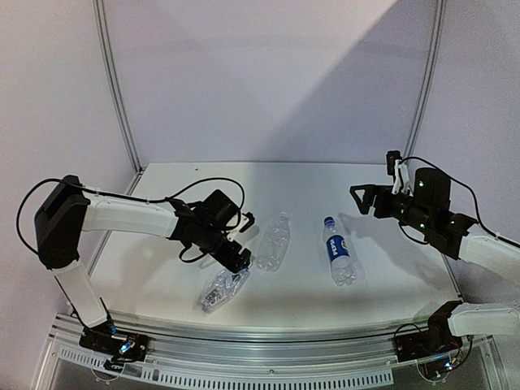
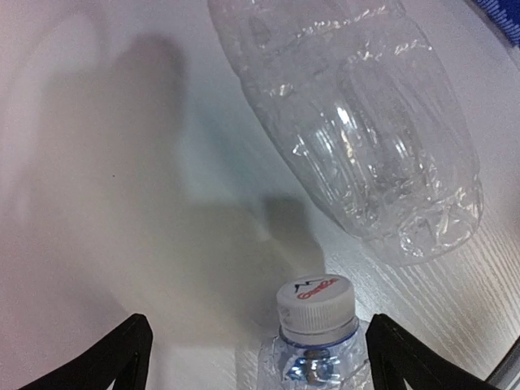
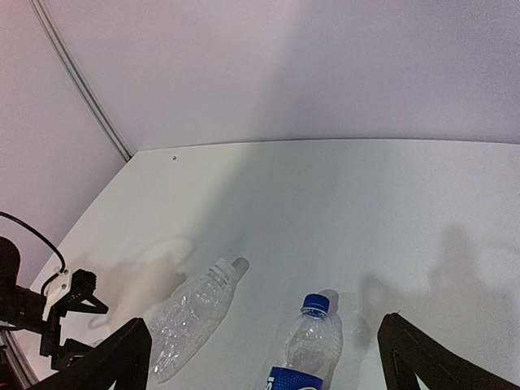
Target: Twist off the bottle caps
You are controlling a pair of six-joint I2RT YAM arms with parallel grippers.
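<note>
Fingers (image 2: pixel 106 366) of the left gripper (image 1: pixel 239 260) stand spread, the white screw cap (image 2: pixel 315 302) of a crumpled clear plastic bottle (image 1: pixel 221 291) between them. This bottle lies on the white surface (image 1: pixel 154 272). Just beside it lies a plain clear plastic bottle (image 1: pixel 274 241), white cap (image 3: pixel 222 268) on. Further right lies a blue-labelled clear bottle (image 1: pixel 340 252), its blue cap (image 1: pixel 328 220) on. The right gripper (image 1: pixel 357 201) hangs above the surface – wide apart, holding nothing.
</note>
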